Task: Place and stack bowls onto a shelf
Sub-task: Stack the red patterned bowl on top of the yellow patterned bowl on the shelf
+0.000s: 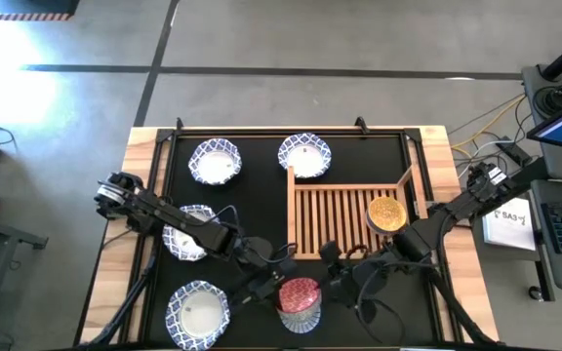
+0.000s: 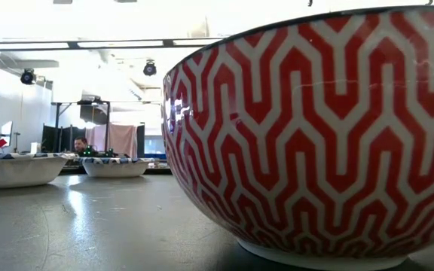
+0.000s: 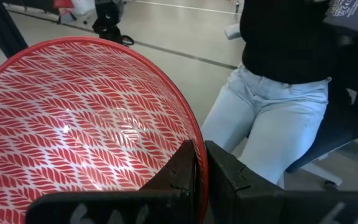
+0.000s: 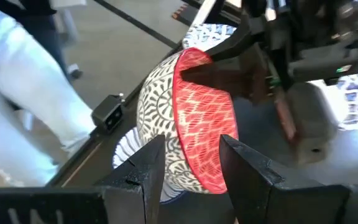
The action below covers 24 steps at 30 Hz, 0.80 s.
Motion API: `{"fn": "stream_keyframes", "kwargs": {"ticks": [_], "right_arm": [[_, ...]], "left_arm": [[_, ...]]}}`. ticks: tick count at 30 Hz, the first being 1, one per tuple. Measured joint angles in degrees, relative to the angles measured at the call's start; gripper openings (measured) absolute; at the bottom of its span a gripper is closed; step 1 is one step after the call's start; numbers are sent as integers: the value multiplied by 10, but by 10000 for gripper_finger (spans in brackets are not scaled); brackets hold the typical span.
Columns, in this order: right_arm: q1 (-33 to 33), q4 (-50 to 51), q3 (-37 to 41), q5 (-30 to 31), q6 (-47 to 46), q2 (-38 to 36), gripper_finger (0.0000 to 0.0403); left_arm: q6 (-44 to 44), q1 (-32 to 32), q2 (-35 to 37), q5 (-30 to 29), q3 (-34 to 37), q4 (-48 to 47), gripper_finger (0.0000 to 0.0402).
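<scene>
Bowls are mostly unshelved: only one small yellow patterned bowl (image 1: 386,214) is seen on the light-wood slatted shelf (image 1: 332,220), right of centre in the high view. Four larger blue-and-white patterned bowls (image 1: 215,161) are left on the black surface (image 1: 260,195). At lower centre, a small red bowl with white zigzags (image 1: 299,294) is pinched at its rim by the left gripper (image 3: 201,171), its outside grey-patterned. The right gripper (image 4: 191,158) is held spread beside it.

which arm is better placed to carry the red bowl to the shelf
Left. Its pincer is already clamped on the rim of the red patterned bowl. The right pincer is open beside that bowl, holding nothing. The slatted light-wood shelf lies just beyond.
</scene>
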State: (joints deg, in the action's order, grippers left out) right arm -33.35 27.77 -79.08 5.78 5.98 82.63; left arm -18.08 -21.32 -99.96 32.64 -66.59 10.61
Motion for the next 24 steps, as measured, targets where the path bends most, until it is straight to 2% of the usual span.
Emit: {"fn": "stream_keyframes", "kwargs": {"ticks": [5, 9, 17, 21, 24], "right_arm": [[20, -8, 2, -24, -1, 0, 141], [30, -23, 2, -84, 0, 1, 141], [34, -41, 3, -135, 3, 45, 141], [38, -57, 3, -179, 24, 68, 141], [37, -68, 3, -180, 42, 78, 139]], "left_arm": [[-7, 0, 0, 7, 0, 1, 5], [-12, 0, 0, 12, 0, 1, 5], [-45, 2, 0, 13, 0, 12, 5], [-46, 3, 0, 21, 0, 9, 5], [-48, 4, -1, 35, 0, 10, 5]]}}
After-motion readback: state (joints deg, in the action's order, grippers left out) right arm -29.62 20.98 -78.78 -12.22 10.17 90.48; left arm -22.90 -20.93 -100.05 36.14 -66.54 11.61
